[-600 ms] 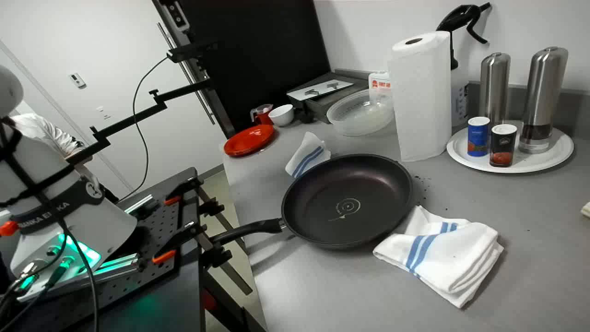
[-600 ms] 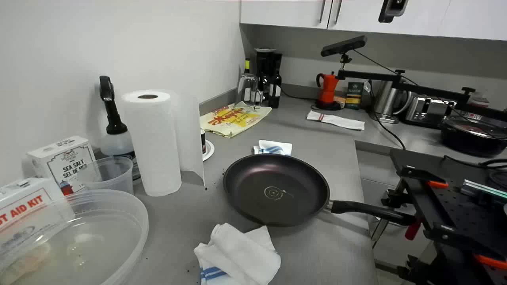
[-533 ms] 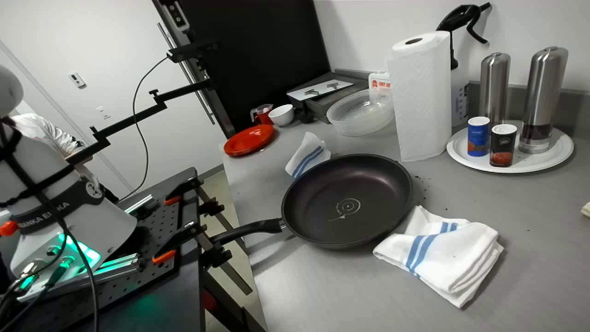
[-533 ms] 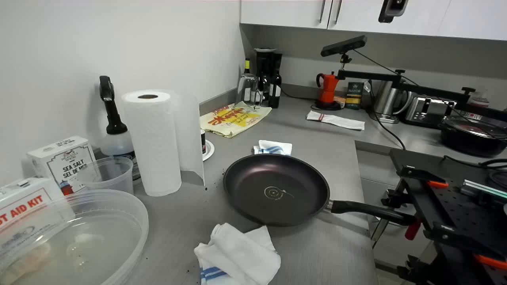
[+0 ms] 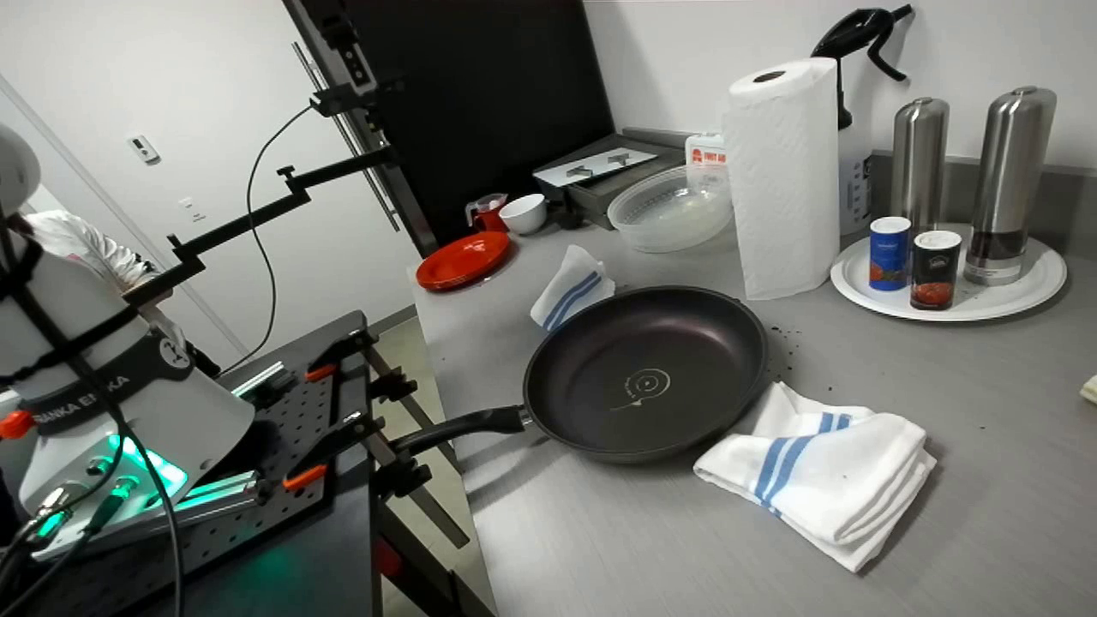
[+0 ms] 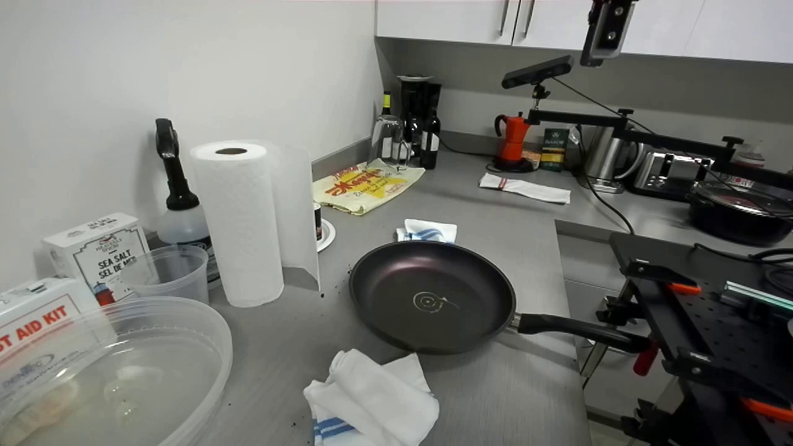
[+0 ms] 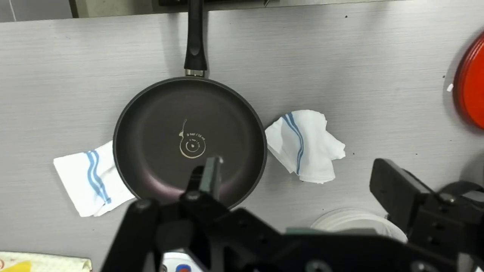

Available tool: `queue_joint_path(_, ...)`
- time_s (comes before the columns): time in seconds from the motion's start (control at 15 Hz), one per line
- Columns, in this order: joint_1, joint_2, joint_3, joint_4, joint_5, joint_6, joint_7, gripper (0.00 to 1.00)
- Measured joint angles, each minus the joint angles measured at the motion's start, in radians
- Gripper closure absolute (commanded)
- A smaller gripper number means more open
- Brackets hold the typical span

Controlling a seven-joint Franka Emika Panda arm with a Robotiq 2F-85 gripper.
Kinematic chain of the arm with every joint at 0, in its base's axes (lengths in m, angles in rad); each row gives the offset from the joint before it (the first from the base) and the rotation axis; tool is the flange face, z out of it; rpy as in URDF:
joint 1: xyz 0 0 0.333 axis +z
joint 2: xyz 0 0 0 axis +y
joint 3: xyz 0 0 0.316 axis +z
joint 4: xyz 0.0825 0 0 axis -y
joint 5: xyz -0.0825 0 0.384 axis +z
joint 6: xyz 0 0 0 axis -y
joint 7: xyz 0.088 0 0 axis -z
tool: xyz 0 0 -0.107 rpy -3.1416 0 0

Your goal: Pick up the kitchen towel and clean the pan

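- Wrist view: round black frying pan (image 7: pixel 189 124), partly hidden by black two-fingered gripper (image 7: pixel 297 162).
- In an exterior view, beside pan: blue-striped white cloth towel (image 6: pixel 378 396), bottom cropped.

A: Passable where?
B: Straight down into round black pan (image 7: pixel 191 130); low across flat grey counter (image 7: pixel 389 102), between crumpled white blue-striped towel (image 7: pixel 312 151) and round red plate (image 7: pixel 475 87).
A: Blocked where?
B: On wall side, by tall white paper-towel roll (image 6: pixel 238 229) with loose sheet; over counter's edge, by long black pan handle (image 6: pixel 579 328).
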Motion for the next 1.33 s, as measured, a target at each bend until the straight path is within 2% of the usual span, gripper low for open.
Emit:
queue_joint_path(0.47,0.082,0.206,0.028,-0.014,0.064,0.208,-0.005,0.0)
queue_joint_path(0.87,0.141,0.422,0.077,-0.003,0.09,0.423,-0.008,0.0)
queue_joint_path(1.33,0.157,0.716,0.121,0.088,0.089,0.682,-0.008,0.0)
